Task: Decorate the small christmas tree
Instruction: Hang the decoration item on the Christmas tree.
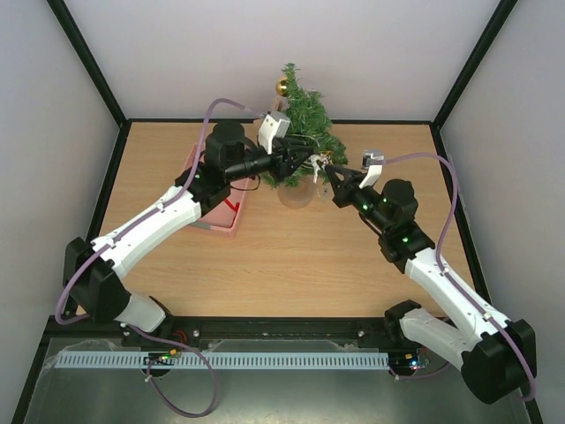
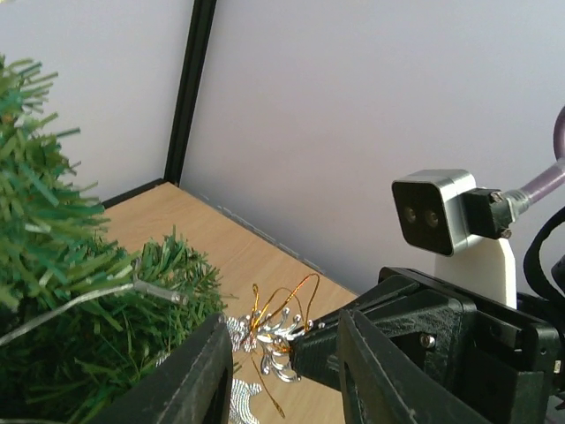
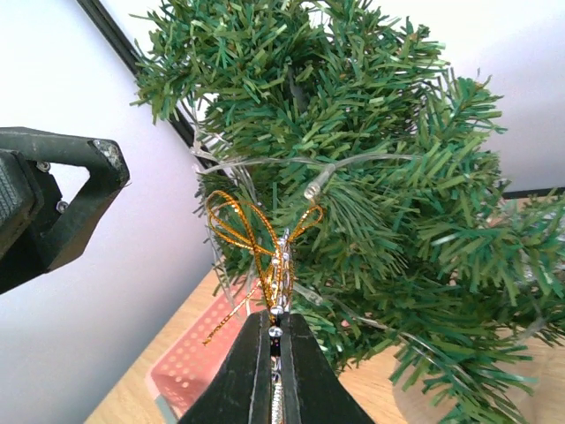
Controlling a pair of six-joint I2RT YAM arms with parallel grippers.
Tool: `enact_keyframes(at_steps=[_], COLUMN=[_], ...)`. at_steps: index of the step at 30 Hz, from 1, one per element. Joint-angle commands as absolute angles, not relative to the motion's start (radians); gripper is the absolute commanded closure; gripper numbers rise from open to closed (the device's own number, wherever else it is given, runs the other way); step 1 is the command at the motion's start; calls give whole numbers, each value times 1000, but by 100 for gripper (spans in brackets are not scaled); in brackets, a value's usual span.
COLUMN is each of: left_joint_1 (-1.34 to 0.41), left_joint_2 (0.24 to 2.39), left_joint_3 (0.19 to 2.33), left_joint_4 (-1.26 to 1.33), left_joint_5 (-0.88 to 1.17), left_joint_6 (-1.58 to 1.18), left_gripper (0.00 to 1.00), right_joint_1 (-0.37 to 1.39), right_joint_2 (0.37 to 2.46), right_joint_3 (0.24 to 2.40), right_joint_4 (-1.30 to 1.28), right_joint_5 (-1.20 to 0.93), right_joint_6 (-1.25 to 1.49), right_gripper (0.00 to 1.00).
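Wooden counter [image 1: 291,265], white walls: small bristly dark-green christmas tree [image 1: 305,115] stands far centre, and the right gripper [image 3: 274,325], clamped on a silver ornament with gold wire loop [image 3: 280,265], sits just right of its branches, left gripper [image 2: 282,362] open alongside.

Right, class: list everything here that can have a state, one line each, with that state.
small christmas tree: upright on its base.
gold bauble: on the tree, near its top.
silver ornament: pinched in the right gripper, beside the tree.
right gripper: shut on the silver ornament.
left gripper: open, close to the ornament.
pink basket: on the table, partly under the left arm.
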State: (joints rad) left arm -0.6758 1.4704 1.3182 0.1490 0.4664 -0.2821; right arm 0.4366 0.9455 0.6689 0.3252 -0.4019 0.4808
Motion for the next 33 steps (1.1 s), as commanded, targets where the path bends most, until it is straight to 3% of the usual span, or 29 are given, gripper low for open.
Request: enact_keyframes(at_steps=[1,5,14,33], left_joint_1=[-687,-717,-744,-744], left_joint_2=[1501,1534,1482,1421], left_joint_3=[1401,1472,1462,1367], left_joint_4=[86,-9,-104,-47], left_joint_5=[468,416,323,358], left_joint_6=[-188,-122,-108,-125], left_gripper=[68,69,51,50], right_joint_1=[419,417,417,417], right_joint_2=[963,965,928,904], right_joint_3=[741,762,719,684], right_joint_4=[292,286,382,437], right_joint_5=[-504,-565,-636,-701], right_joint_6=[575,615,700,750], right_gripper=[98,98,98,98])
